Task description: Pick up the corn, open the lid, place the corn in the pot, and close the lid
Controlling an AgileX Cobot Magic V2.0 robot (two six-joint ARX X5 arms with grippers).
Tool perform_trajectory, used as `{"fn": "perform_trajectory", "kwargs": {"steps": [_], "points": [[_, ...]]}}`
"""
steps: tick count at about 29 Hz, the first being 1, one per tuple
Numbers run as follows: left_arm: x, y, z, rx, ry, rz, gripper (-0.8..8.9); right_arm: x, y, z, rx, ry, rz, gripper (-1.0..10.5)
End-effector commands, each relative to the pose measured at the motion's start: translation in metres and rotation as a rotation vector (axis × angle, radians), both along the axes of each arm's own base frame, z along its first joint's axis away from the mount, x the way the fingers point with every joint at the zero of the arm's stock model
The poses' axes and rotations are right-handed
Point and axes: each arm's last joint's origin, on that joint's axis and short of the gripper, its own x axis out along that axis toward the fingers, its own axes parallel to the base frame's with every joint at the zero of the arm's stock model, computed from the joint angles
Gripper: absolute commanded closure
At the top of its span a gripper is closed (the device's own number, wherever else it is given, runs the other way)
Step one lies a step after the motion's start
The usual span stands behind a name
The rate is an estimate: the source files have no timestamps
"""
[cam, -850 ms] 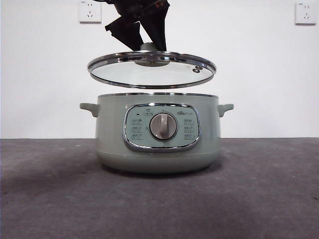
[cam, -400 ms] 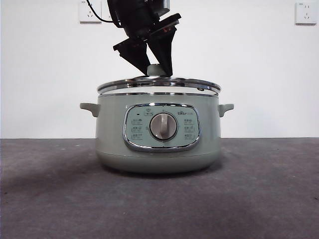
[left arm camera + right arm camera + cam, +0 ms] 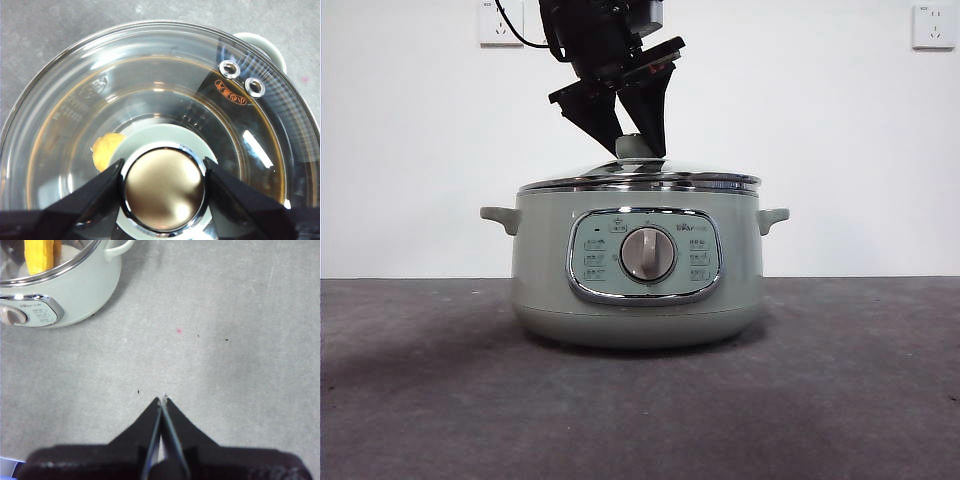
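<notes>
The sage-green pot [image 3: 638, 270] stands mid-table with the glass lid [image 3: 640, 182] lying flat on its rim. My left gripper [image 3: 638, 150] comes down from above and is shut on the lid's green knob [image 3: 638, 146]. In the left wrist view its jaws press both sides of the knob [image 3: 164, 187], and the yellow corn [image 3: 106, 150] shows through the lid's glass [image 3: 150, 75], inside the pot. My right gripper [image 3: 162, 400] hangs shut and empty over bare table, well away from the pot [image 3: 60, 300], where the corn [image 3: 40, 255] also shows.
The pot's control panel with its silver dial [image 3: 647, 253] faces the front camera. Small handles [image 3: 500, 218] stick out on both sides. Grey tabletop [image 3: 840, 400] surrounds the pot. Wall sockets [image 3: 932, 25] sit high on the white wall behind.
The left gripper has come down with the lid, from hanging tilted above the pot to resting flat on the rim. The pot has not moved.
</notes>
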Motion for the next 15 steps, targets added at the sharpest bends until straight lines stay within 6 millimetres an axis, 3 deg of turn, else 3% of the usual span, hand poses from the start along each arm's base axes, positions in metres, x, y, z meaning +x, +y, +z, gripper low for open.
{"fn": "perform_trajectory", "kwargs": {"steps": [1,15], "points": [[0.0028,-0.0042,-0.0213,0.061,0.066,-0.021,8.26,0.0006,0.0006,-0.0022,0.006,0.003,-0.007,9.6],[0.0008,0.0002,-0.0232,0.137,0.068,-0.043,8.26,0.0006,0.0007,-0.0022,0.017,0.005,-0.019,9.6]]}}
